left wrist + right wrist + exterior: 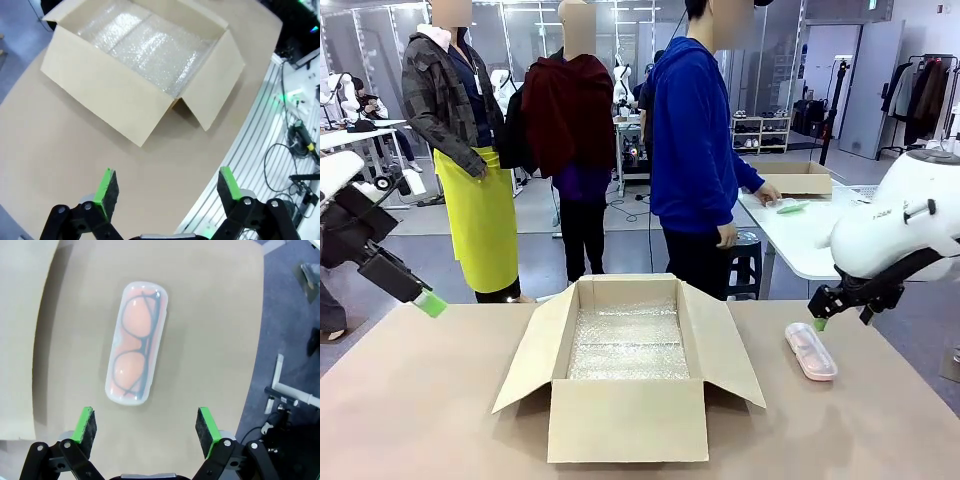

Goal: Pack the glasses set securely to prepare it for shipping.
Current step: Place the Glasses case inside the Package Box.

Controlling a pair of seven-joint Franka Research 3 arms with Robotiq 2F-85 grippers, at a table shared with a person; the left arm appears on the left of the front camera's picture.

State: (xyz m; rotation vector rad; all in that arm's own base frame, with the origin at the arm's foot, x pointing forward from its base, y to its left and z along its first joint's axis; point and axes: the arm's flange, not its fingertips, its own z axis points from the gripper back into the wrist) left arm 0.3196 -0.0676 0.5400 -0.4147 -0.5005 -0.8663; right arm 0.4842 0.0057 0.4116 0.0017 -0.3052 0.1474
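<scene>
- The brown bench (410,420) spans the near side of the front view and carries the box and one case.
- A person in a blue top (695,140) stands beyond the bench's far edge, turned toward a white side table (800,245), with one hand (767,193) resting on it.
- An open cardboard box (625,425) sits at the middle of the bench with all four flaps folded outward.
- Bubble wrap (628,345) lines the box's floor, and nothing lies on it.
- The left fingers (106,187) hang above bare bench off the box's left corner, spread wide and holding nothing.
- The right fingers (84,425) hover over the bench to the right of the box, also wide apart and empty, with the pink case just ahead of their tips and not touched.
- The pink case (137,342) lies flat on the bench near the box's right flap. It is a pale, translucent oblong with rounded corners, and dark eyeglass frames show through its lid over an orange-pink inside.
- The mint-green case (790,207) lies on the white side table, right at the person's hand and well apart from the box. Its details are too small to make out.
</scene>
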